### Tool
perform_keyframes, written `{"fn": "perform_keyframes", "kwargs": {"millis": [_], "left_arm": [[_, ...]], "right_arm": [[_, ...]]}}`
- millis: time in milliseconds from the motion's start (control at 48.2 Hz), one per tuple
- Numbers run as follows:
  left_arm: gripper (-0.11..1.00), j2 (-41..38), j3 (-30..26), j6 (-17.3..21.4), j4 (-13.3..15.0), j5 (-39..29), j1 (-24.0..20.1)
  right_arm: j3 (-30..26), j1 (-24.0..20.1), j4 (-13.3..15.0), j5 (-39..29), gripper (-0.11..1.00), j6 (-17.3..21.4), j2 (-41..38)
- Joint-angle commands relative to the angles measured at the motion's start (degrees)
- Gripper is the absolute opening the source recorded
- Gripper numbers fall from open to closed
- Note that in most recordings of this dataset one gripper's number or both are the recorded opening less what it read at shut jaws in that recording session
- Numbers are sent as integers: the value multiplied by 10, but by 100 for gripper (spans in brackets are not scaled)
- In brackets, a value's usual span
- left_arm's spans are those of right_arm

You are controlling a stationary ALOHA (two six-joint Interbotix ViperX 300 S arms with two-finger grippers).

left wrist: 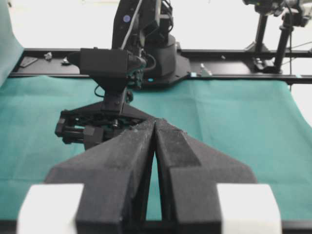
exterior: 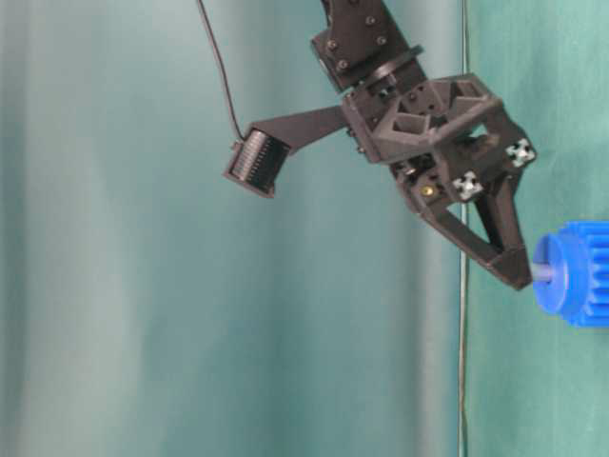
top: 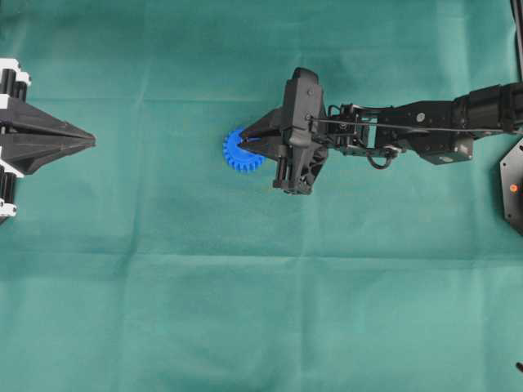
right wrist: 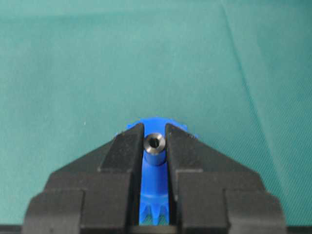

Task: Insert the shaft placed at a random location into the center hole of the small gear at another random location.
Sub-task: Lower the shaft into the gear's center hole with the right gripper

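The small gear (top: pixel 243 155), bright blue, lies on the green cloth near the middle of the table. My right gripper (top: pixel 243 145) hangs directly over it, shut on the shaft (right wrist: pixel 155 145), a short silver-grey pin standing upright between the fingertips. In the table-level view the shaft (exterior: pixel 544 271) runs from the fingertip into the hub of the small gear (exterior: pixel 576 276). The shaft covers the center hole. Blue hub and teeth of the small gear (right wrist: pixel 155 190) show between the fingers of the right gripper (right wrist: pixel 155 126). My left gripper (top: pixel 91 143) rests far left, shut and holding nothing; its tips (left wrist: pixel 155 122) meet.
Green cloth covers the whole table. A black mount (top: pixel 513 188) sits at the right edge. In the left wrist view the right arm (left wrist: pixel 112 68) stands ahead, with a black rail (left wrist: pixel 219 75) along the far table edge.
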State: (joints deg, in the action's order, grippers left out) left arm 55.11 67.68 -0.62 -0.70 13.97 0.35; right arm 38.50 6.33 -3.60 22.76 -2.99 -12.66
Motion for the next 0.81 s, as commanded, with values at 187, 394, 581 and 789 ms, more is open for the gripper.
{"fn": "perform_keyframes", "kwargs": {"millis": [187, 394, 581, 789], "left_arm": [[0, -4, -14, -1, -1, 3, -1], [0, -4, -14, -1, -1, 3, -1], [0, -4, -13, -1, -1, 3, -1], [0, -4, -13, -1, -1, 2, -1]], "right_arm": [[-15, -3, 0, 8, 13, -9, -4], [-14, -3, 1, 9, 13, -9, -6], [-13, -3, 1, 9, 13, -9, -6], [-12, -2, 1, 9, 13, -9, -6]]}}
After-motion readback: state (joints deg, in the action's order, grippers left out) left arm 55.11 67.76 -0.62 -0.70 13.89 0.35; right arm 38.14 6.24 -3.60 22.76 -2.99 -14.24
